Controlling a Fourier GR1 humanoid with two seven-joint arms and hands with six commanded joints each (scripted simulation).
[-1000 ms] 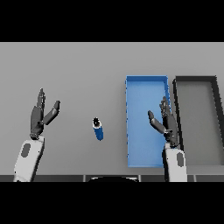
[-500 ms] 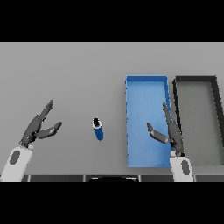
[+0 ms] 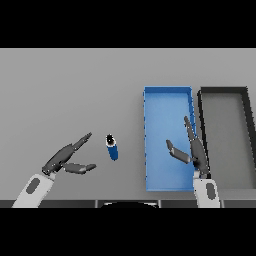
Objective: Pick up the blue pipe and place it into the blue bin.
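A dark grey bin (image 3: 226,140) sits on the grey tabletop (image 3: 70,90) at the far right of the head view. It is rectangular and open-topped, with its long sides running away from the viewer. Its rim is near black, and its floor is a lighter grey that shows bare. The tabletop is plain and uniform, filling the scene to the far edge.
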